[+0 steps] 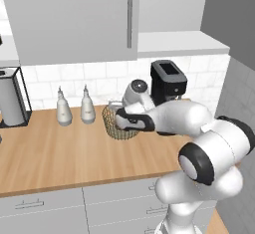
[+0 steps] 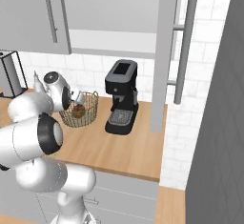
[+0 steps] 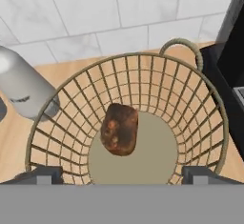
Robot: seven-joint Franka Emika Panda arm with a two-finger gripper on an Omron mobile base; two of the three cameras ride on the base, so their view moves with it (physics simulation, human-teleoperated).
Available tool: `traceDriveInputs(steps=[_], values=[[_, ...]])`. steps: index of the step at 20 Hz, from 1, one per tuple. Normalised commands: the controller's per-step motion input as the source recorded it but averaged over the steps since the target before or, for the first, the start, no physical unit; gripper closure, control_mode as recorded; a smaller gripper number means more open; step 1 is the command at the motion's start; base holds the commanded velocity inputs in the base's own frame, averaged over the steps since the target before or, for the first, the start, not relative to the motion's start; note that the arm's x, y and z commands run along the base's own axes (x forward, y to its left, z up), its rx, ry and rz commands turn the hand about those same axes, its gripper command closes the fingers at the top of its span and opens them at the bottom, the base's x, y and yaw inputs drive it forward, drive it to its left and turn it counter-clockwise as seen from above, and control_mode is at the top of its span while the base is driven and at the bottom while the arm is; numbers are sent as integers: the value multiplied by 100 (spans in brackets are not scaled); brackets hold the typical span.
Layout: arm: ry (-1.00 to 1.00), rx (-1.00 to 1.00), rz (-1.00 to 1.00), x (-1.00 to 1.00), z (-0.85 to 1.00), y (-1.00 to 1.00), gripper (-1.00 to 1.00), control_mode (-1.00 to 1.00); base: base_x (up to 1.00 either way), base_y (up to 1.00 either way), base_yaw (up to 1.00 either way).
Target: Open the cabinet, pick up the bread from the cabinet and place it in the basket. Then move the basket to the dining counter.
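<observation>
Bread [image 3: 119, 129] sits loose on the basket [image 3: 200, 108] floor, claw [image 3: 122, 174] spread wide above it, gripping nothing, and a careless rim grab could tip the basket against the coffee machine [image 2: 121, 96] on the desk [image 1: 50, 153].

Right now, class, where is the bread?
The bread lies inside the basket on the wooden worktop, between the white bottles and the coffee machine.
</observation>
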Motion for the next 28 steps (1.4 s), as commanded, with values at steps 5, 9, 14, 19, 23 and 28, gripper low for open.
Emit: traceDriveInputs(steps=[5, 9, 14, 19, 23, 28], values=[[-5, 0, -4, -68, 53, -7, -100, -100, 0, 0, 0], [-17, 0, -1, -72, 28, -14, -100, -100, 0, 0, 0], [5, 7, -13, -48, 38, -20, -100, -100, 0, 0, 0], [10, 12, -16, -26, 28, -14, -100, -100, 0, 0, 0], [20, 5, -9, -8, 28, -8, -100, -100, 0, 0, 0], [8, 0, 0, -14, 4, -37, -100, -100, 0, 0, 0]])
